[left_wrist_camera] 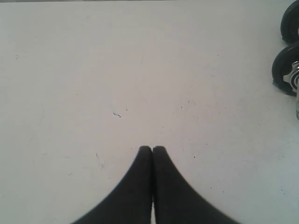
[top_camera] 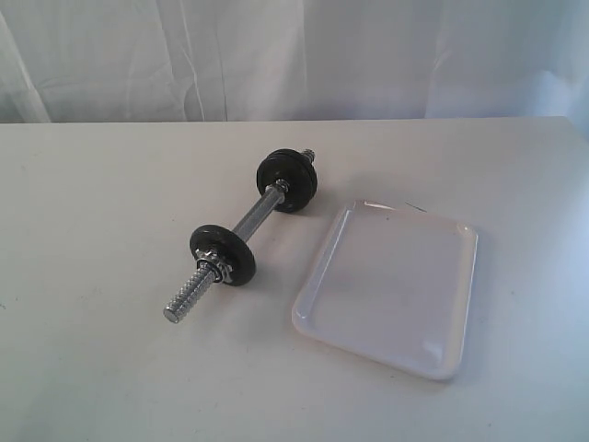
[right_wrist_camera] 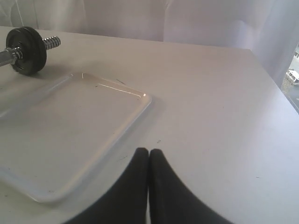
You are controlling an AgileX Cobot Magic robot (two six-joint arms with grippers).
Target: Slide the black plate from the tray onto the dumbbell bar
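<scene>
The chrome dumbbell bar [top_camera: 253, 216] lies diagonally on the table, left of the white tray [top_camera: 391, 285]. It carries three black discs [top_camera: 224, 253] [top_camera: 287, 173], one at the near end and two together at the far end, with a metal nut [top_camera: 213, 268] beside the near disc. The tray holds nothing, and the black plate is on the bar. My left gripper [left_wrist_camera: 152, 148] is shut and empty over bare table, with a disc [left_wrist_camera: 286, 70] at that view's edge. My right gripper [right_wrist_camera: 148, 150] is shut and empty just off a corner of the tray [right_wrist_camera: 70, 126], with the bar's far discs [right_wrist_camera: 28, 50] beyond it. Neither gripper appears in the exterior view.
The white table [top_camera: 101, 212] ends at a pale curtain [top_camera: 294, 55] along the back. Its right edge [right_wrist_camera: 275, 79] shows at the upper right in the right wrist view.
</scene>
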